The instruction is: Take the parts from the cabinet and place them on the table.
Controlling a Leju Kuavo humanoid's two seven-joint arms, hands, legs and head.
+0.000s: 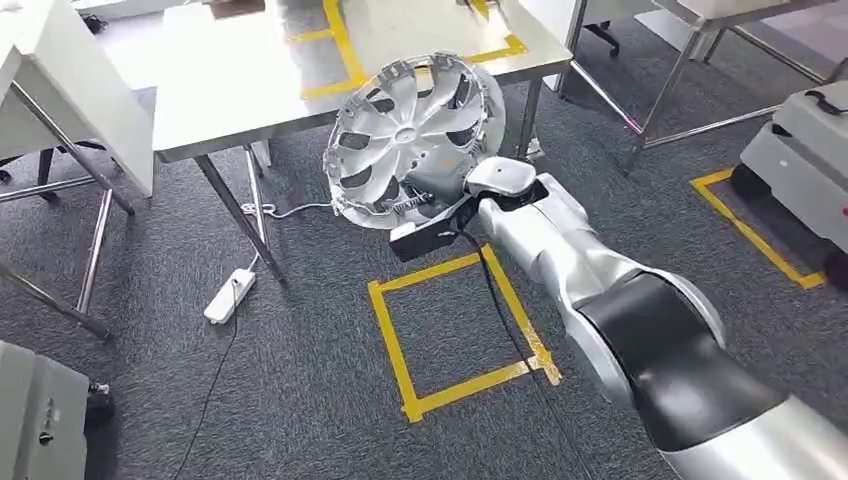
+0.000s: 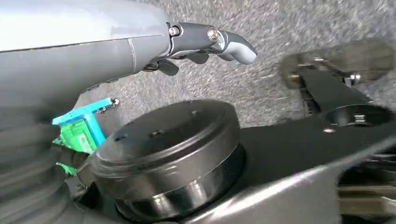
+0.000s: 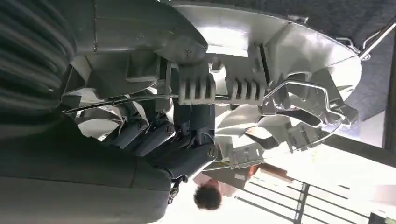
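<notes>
The right hand [image 1: 440, 195] grips the silver wheel cover [image 1: 415, 125] by its rim, so it stays up in the air near the table [image 1: 220, 100]. The left hand [image 2: 205, 44] hangs down, fingers curled, holding nothing.

Grey carpet floor [image 1: 300, 400] marked with a yellow tape square [image 1: 455, 335]; a second yellow tape outline [image 1: 750, 230] beside a grey wheeled unit [image 1: 800, 160]. White power strip [image 1: 229, 296] with cable lying by a table leg. Grey cabinet corner [image 1: 35, 420] at the near left. Metal-framed side table [image 1: 720, 20], far right.
</notes>
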